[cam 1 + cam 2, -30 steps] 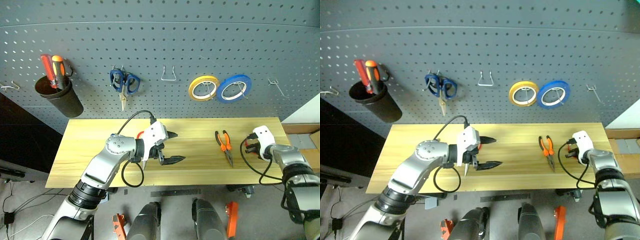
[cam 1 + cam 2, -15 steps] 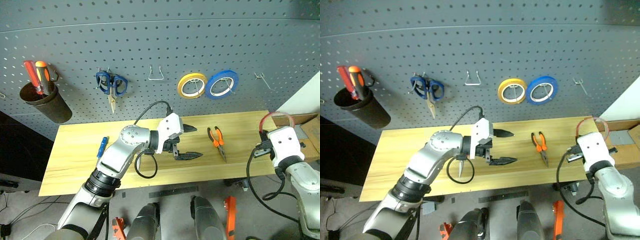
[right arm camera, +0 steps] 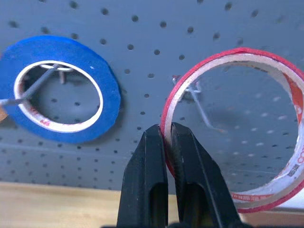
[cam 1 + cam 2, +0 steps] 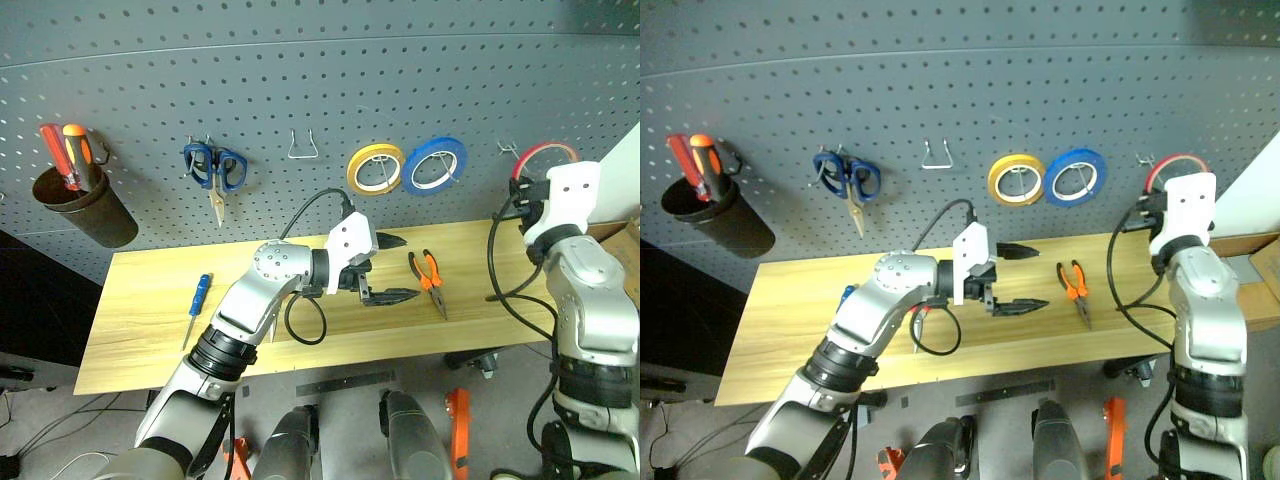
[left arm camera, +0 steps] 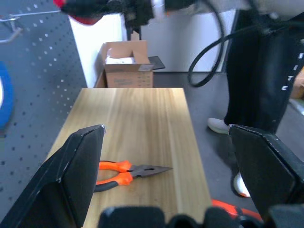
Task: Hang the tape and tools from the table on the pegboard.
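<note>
Hanging: two tape rolls (image 4: 405, 168), seemingly one scissors (image 4: 215, 170).

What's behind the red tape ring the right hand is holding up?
Through the red tape ring, the pegboard and a bare metal hook show. The right hand pinches its rim; what the band itself covers can't be seen.

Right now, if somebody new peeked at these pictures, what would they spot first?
Probably the right tool, pinching the thin red tape and holding it up against the pegboard, right by a bare metal hook next to the blue roll. Next, the left tool gaping wide open above the wooden table, with the orange-handled pliers lying just beyond it.
</note>
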